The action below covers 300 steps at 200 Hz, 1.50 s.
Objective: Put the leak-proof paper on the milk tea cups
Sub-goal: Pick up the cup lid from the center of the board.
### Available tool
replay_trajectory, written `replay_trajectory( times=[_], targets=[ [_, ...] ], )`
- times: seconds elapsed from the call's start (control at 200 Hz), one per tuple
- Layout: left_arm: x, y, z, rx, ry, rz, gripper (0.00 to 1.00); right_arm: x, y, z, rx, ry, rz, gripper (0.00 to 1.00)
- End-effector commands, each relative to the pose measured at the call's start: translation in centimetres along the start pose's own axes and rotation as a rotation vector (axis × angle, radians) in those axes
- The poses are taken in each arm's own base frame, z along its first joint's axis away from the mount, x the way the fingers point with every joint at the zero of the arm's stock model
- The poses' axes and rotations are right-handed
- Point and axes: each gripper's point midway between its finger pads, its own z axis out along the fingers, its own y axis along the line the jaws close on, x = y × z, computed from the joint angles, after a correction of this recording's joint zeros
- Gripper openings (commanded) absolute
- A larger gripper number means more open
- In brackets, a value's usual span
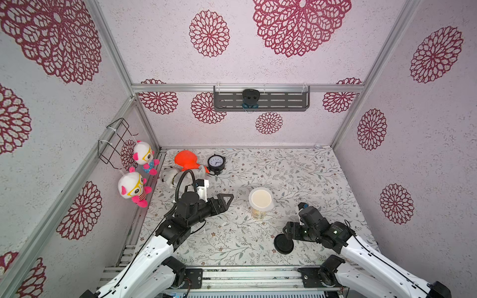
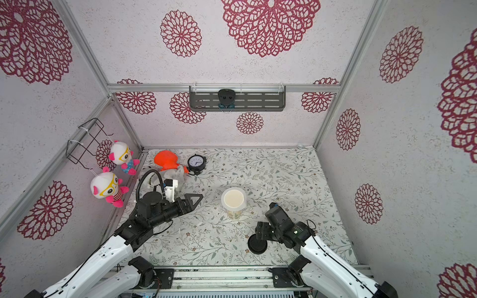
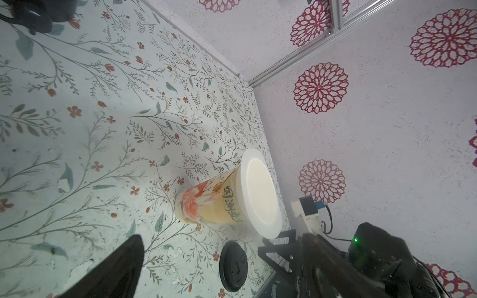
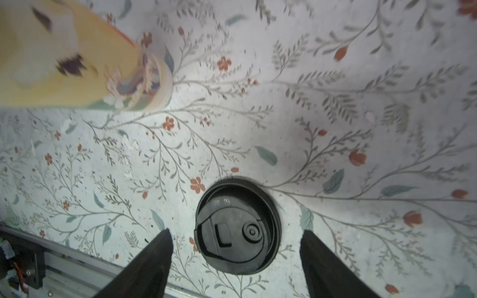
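Observation:
The milk tea cup (image 1: pixel 259 213) stands upright mid-table, cream with yellow-orange print (image 3: pixel 206 203). The leak-proof paper (image 1: pixel 260 198) lies flat over its mouth, its round edge jutting past the rim; it also shows in the left wrist view (image 3: pixel 260 196). My left gripper (image 1: pixel 227 201) is open and empty, a short way left of the cup and higher than its top. My right gripper (image 1: pixel 284 233) hangs open over a black round lid (image 1: pixel 284 244) lying near the front of the table. In the right wrist view its fingers straddle the lid (image 4: pixel 237 227) with a gap on each side.
An orange toy (image 1: pixel 184 158), a black clock (image 1: pixel 216 162) and a plush dog (image 1: pixel 169 176) sit at the back left. Two dolls (image 1: pixel 134 189) hang on the left wall under a wire rack (image 1: pixel 113 140). A metal rail (image 1: pixel 245 276) runs along the table's front edge.

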Motion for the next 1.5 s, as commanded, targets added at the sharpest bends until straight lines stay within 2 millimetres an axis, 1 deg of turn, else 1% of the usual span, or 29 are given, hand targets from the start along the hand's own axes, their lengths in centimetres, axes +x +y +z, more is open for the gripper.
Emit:
replay_trajectory(
  times=[0.0,0.075,0.19,0.295,0.545,0.825,0.951,1.011,1.091,1.216,1.496],
  targets=[
    [-0.1,0.9,-0.4,-0.046,-0.005,0.017,0.98,0.2,0.8,0.7,0.022,-0.021,0.039,0.79],
    [0.2,1.2,-0.5,-0.05,-0.002,0.01,0.98,0.9,1.1,1.3,0.05,-0.006,0.014,0.8],
    [0.4,1.4,-0.5,-0.05,-0.001,0.007,0.98,1.5,1.7,2.2,0.057,0.005,-0.019,0.8],
    [0.4,1.4,-0.7,-0.052,-0.004,0.004,0.98,2.1,1.9,3.0,0.078,0.027,-0.048,0.82],
    [0.6,1.7,-0.7,-0.058,-0.001,-0.003,0.98,2.2,1.6,3.2,0.137,0.033,-0.091,0.84],
    [0.7,1.9,-0.8,-0.068,0.0,-0.004,0.98,2.3,0.5,3.0,0.202,0.039,-0.126,0.85],
    [0.8,2.3,-0.8,-0.079,0.001,-0.004,0.98,2.6,1.0,3.6,0.168,0.047,-0.137,0.86],
    [0.9,2.4,-0.8,-0.085,0.002,-0.004,0.98,2.5,1.3,3.7,0.151,0.042,-0.137,0.85],
    [1.0,2.6,-0.8,-0.091,0.002,-0.006,0.98,2.5,1.5,3.9,0.142,0.04,-0.143,0.82],
    [1.0,2.8,-0.6,-0.097,0.007,-0.008,0.98,2.6,1.2,4.1,0.163,0.047,-0.152,0.8],
    [0.9,2.8,-0.5,-0.098,0.01,-0.002,0.98,3.5,0.6,4.7,0.214,0.083,-0.193,0.8]
  ],
)
